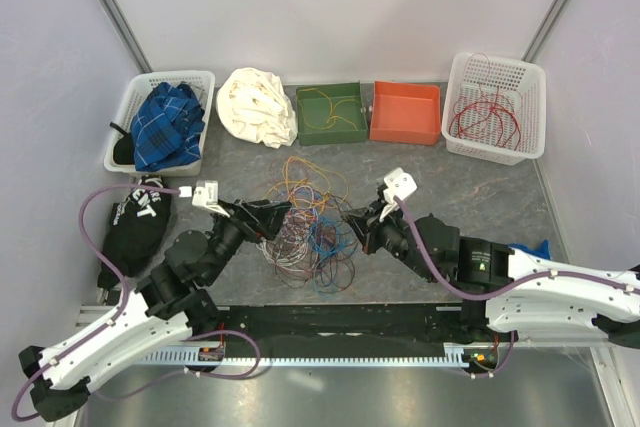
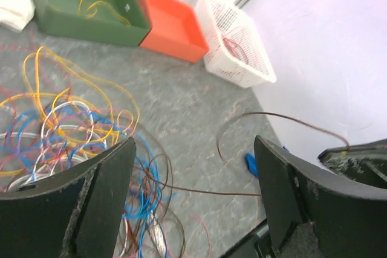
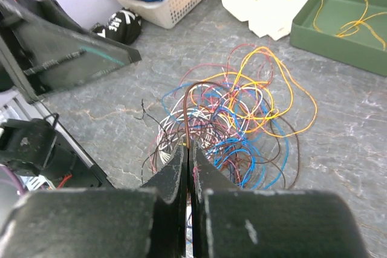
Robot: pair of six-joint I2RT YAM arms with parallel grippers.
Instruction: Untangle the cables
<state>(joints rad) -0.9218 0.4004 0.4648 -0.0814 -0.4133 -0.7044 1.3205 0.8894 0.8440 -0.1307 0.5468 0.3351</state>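
At right gripper, one cable, pinched

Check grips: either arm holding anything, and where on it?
The right gripper is shut on a brown cable, pinched along its length between the fingers. The left gripper is open, holding nothing.

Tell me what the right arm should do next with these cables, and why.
Probably draw the right gripper slowly back from the tangle. Its fingers look shut on a brown cable that arcs up out of the pile, while the left gripper is open. A gentle pull should show whether that strand slides free.
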